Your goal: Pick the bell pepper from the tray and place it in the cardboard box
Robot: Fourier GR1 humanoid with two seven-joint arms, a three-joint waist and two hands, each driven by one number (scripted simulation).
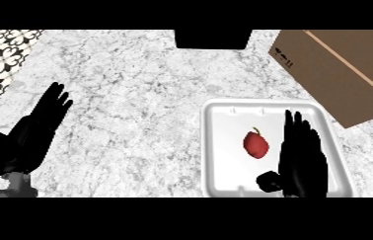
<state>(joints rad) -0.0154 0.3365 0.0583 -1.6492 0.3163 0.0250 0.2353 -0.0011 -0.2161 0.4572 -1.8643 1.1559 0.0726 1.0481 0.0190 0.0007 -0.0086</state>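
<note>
The cardboard box (328,71) is sitting at upper right on the tabletop (131,86). The tray (226,150) is occupying lower right. The right hand (302,157), fingers straight and holding nothing, is hovering beside the bell pepper (256,144) at tray centre. Advice: close around the pepper sideways before lifting. The left hand (36,128) is resting open at lower left.

red bell pepper (256,144) on white tray (218,150), cardboard box (331,73) beside

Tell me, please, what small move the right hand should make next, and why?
Probably shift the right hand a little leftward and down, so its fingers can curl round the bell pepper. The hand is open above the white tray, beside the pepper on its right, and holds nothing. The cardboard box comes later.
</note>
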